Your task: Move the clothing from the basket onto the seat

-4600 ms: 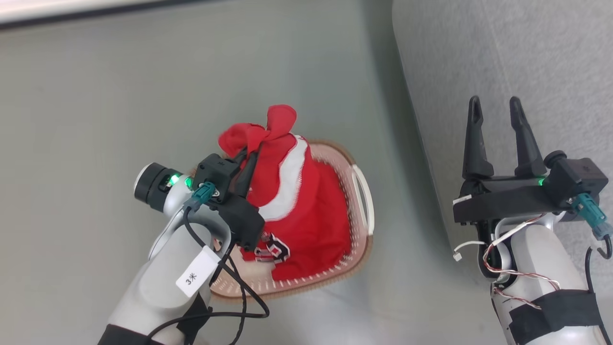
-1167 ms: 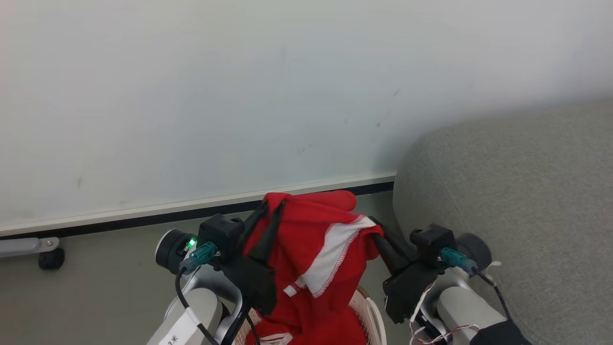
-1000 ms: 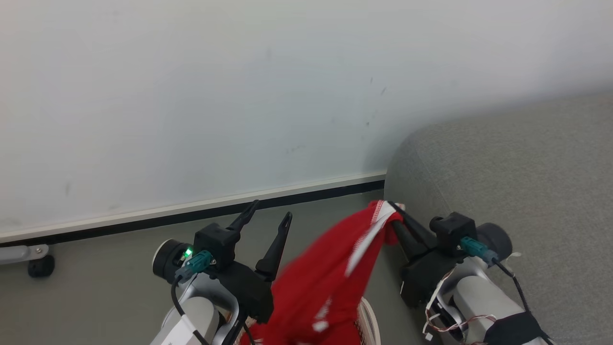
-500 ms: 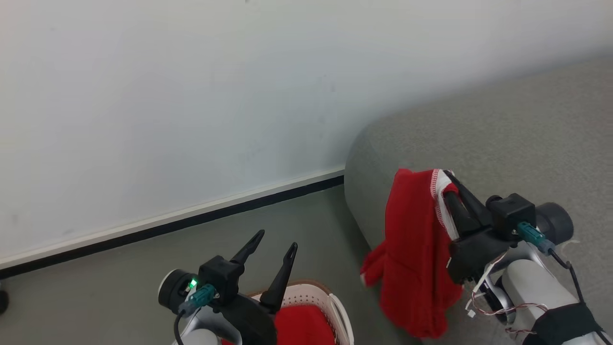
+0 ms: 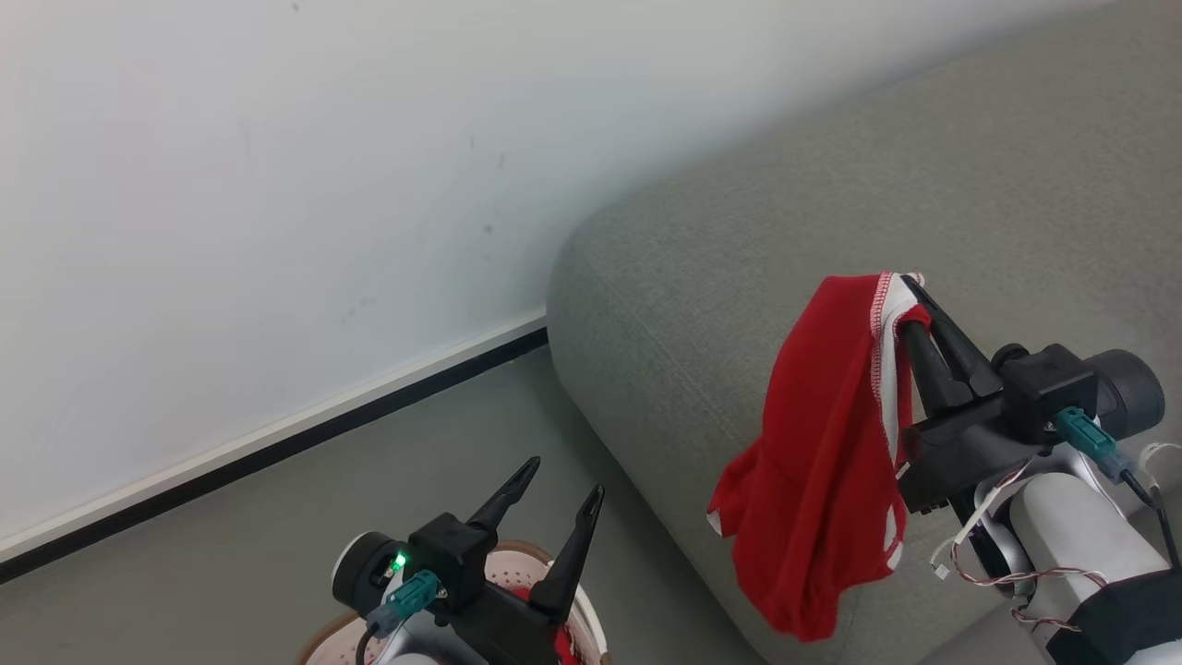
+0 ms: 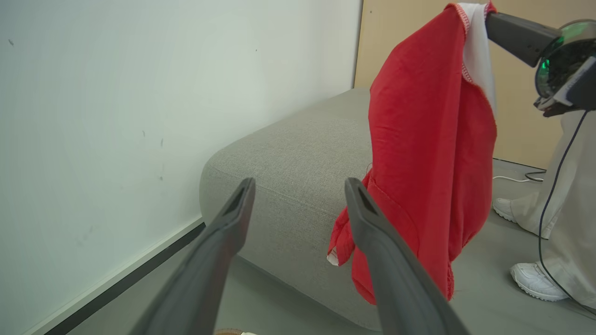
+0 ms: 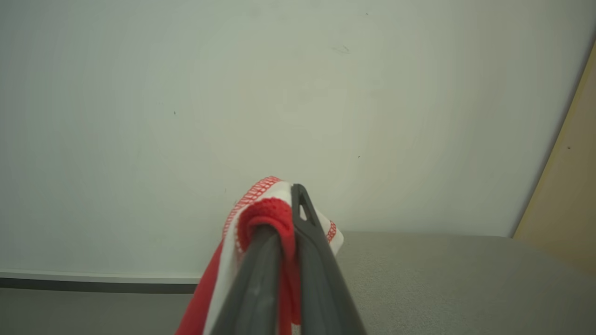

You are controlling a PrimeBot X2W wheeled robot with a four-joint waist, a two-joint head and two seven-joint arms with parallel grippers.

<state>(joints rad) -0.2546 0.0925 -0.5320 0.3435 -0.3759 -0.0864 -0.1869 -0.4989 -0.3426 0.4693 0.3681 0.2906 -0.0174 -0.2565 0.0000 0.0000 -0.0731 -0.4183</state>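
Observation:
A red garment with white trim [image 5: 822, 443] hangs from my right gripper [image 5: 910, 296], which is shut on its top edge. The garment dangles over the rounded end of the light-grey seat [image 5: 739, 259], its hem near the seat's side. In the right wrist view, my right gripper [image 7: 288, 204] pinches the white-trimmed fold [image 7: 253, 204]. My left gripper [image 5: 563, 480] stands open and holds nothing, above the basket [image 5: 323, 639], where a scrap of red clothing [image 5: 561, 645] shows. The left wrist view has the open left gripper [image 6: 300, 186], the hanging garment [image 6: 428, 139] and the seat [image 6: 288, 172].
A white wall [image 5: 277, 185] with a dark skirting strip [image 5: 277, 453] runs behind the grey floor [image 5: 231, 563]. A person's white shoes [image 6: 535, 281] and pale trousers [image 6: 572, 209] stand beyond the seat, by a beige panel [image 6: 512, 93].
The left gripper let go of the garment and stays open over the basket. My right gripper has carried it right, over the seat's end. The head camera has turned right.

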